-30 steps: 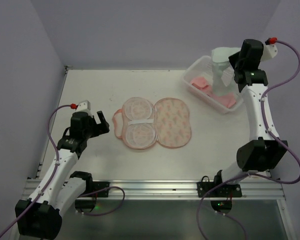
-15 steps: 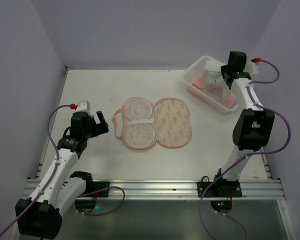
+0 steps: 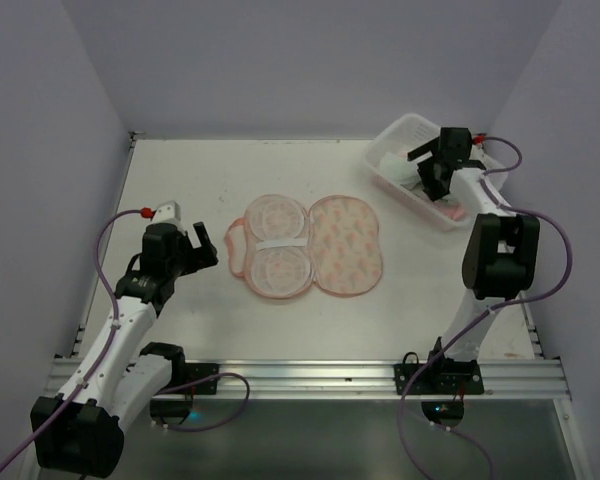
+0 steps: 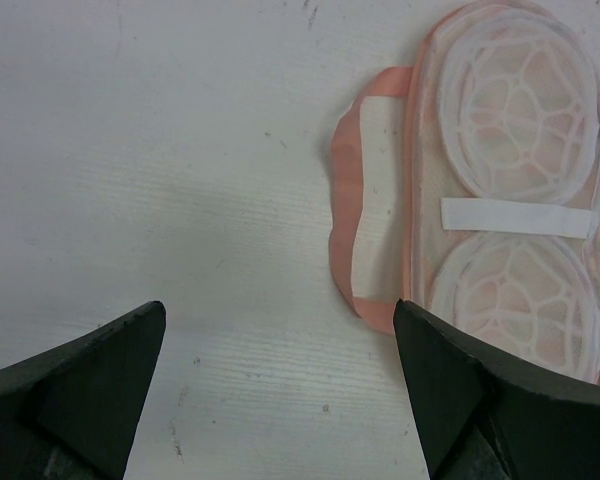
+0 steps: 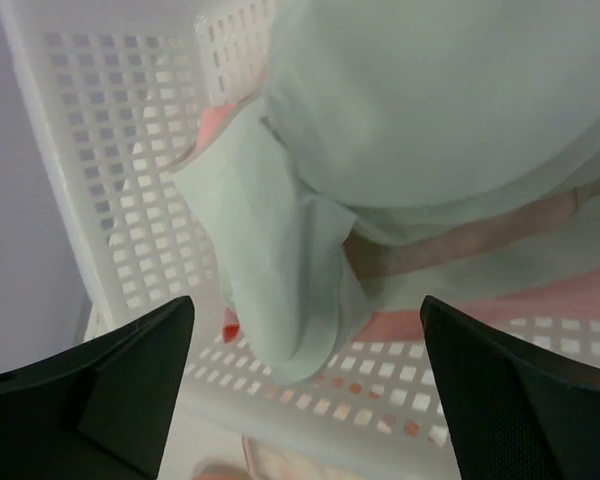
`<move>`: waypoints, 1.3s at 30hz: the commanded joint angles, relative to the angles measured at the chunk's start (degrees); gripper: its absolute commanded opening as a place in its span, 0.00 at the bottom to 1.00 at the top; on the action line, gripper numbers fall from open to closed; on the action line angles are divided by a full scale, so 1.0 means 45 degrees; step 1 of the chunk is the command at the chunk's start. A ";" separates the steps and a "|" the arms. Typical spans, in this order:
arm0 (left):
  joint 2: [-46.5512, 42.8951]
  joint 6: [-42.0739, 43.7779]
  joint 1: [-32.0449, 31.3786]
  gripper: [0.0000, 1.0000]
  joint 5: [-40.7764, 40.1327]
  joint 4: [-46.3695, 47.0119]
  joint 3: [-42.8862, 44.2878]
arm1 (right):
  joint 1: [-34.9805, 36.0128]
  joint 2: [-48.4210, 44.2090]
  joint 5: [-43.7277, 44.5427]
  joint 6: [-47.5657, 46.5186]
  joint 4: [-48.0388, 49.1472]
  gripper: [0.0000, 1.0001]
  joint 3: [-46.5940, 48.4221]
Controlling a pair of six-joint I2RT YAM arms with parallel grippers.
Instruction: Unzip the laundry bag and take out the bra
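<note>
Laundry bag: we see the laundry bag [image 3: 310,247] lying opened flat at the centre of the table [image 3: 180,180], with its white-netted half on the left and its patterned half on the right.
Bra: the pale mint bra [image 5: 400,130] lies in the white slotted basket [image 3: 401,124] at the upper right of the top view, over pink cloth [image 5: 540,310].
Right gripper: the right gripper [image 3: 425,170] is above the basket with its jaws spread wide. The bra is below and between them, and we see no finger touching it.
Left gripper: the left gripper [image 4: 280,320] has its jaws wide and grips nothing. It is over bare table, near the bag's pink flap [image 4: 365,215].
</note>
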 commanded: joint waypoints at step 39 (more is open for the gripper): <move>-0.1000 0.0265 0.0080 1.00 0.0313 0.0580 -0.0100 | 0.5024 -0.3203 -0.1049 -0.2699 -0.2627 0.63 -0.6524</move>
